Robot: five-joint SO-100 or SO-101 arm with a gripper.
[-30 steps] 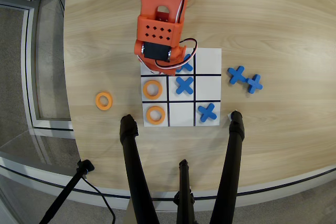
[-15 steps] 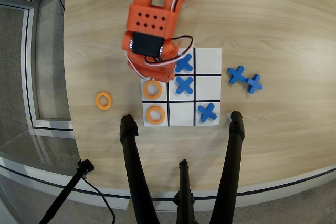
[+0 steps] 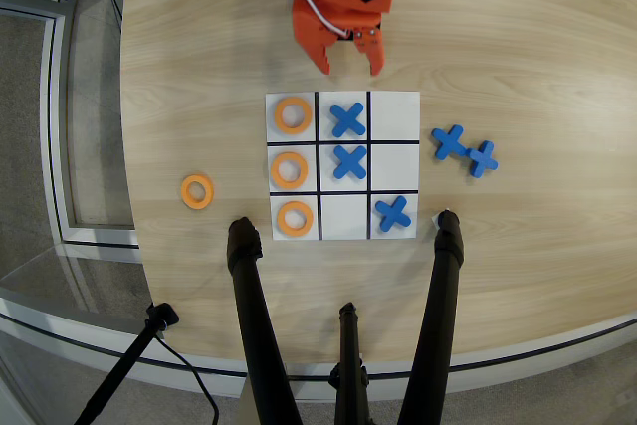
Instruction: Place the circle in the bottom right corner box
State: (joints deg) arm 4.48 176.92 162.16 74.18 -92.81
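In the grid's (image 3: pixel 394 106) left column, three rings (image 3: pixel 290 169).

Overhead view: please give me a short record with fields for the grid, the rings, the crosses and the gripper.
grid: white 3x3 paper grid on a wooden table
rings on grid: three orange rings fill the left column, top, middle, bottom
ring off grid: one orange ring on the table, left of the grid
crosses on grid: blue crosses in top centre, centre, bottom right
crosses off grid: two right of the grid
empty cells: top right, middle right, bottom centre
gripper: orange gripper above the grid's top edge, open, holding nothing
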